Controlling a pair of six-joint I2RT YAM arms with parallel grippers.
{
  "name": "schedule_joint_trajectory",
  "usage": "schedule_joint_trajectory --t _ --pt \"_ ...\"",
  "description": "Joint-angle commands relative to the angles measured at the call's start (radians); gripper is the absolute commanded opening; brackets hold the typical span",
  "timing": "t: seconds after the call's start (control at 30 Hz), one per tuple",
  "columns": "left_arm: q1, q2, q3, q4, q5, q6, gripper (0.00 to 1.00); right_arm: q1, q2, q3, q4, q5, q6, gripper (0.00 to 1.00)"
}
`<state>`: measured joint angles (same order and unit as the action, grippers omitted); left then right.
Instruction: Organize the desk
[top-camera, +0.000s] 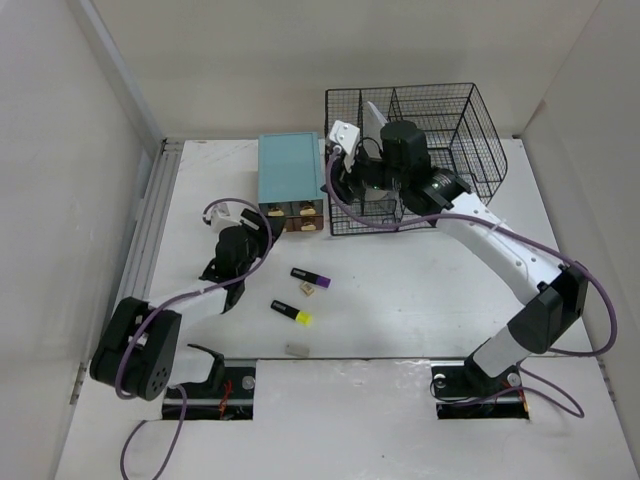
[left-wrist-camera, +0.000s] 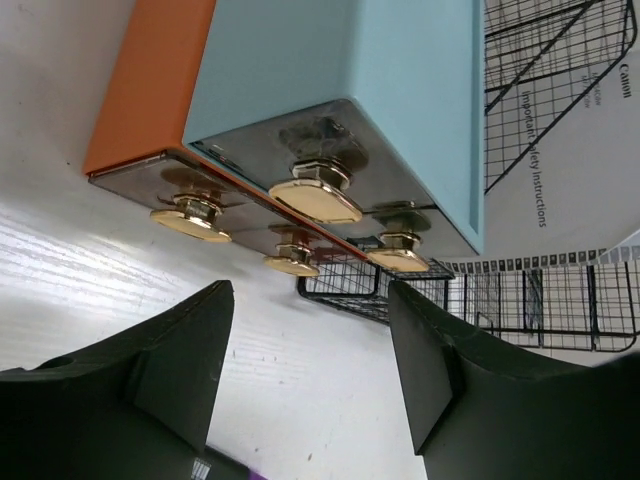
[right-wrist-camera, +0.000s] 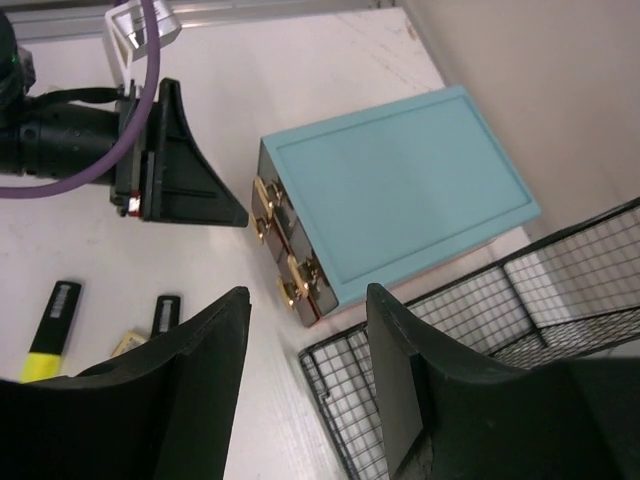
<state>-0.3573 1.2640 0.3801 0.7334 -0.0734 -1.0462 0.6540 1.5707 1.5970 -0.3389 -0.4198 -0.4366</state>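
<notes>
The white desk (top-camera: 420, 310) carries a teal drawer box (top-camera: 290, 168) at the back, with gold knobs (left-wrist-camera: 315, 200) on its front drawers. The box's lower tier is orange-sided, its drawers shut. My left gripper (left-wrist-camera: 310, 300) stands open and empty just in front of those knobs, also seen from above (top-camera: 266, 224). My right gripper (right-wrist-camera: 308, 300) hangs open and empty over the front left corner of the black wire rack (right-wrist-camera: 450, 330), beside the box (right-wrist-camera: 400, 190). A purple highlighter (top-camera: 311, 275) and a yellow highlighter (top-camera: 291, 313) lie mid-desk.
A small beige item (top-camera: 307, 289) lies between the highlighters and a grey eraser (top-camera: 296, 350) near the front edge. The rack (top-camera: 420, 150) holds a printed paper (left-wrist-camera: 560, 170). A metal rail (top-camera: 150, 220) runs along the desk's left side. Walls close in on three sides.
</notes>
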Motion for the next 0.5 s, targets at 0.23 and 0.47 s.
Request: schedule_joint_trajectory --t 0.23,0.47 --pt "0.009 0.133 0.034 0.158 0.057 -0.026 0.51 -0.099 -0.037 -0.049 0.052 -0.154 0.07 0.56" --pt "0.009 0.238 0.054 0.169 0.028 -0.026 0.51 -0.099 -0.046 -0.058 0.052 -0.177 0.07 0.56"
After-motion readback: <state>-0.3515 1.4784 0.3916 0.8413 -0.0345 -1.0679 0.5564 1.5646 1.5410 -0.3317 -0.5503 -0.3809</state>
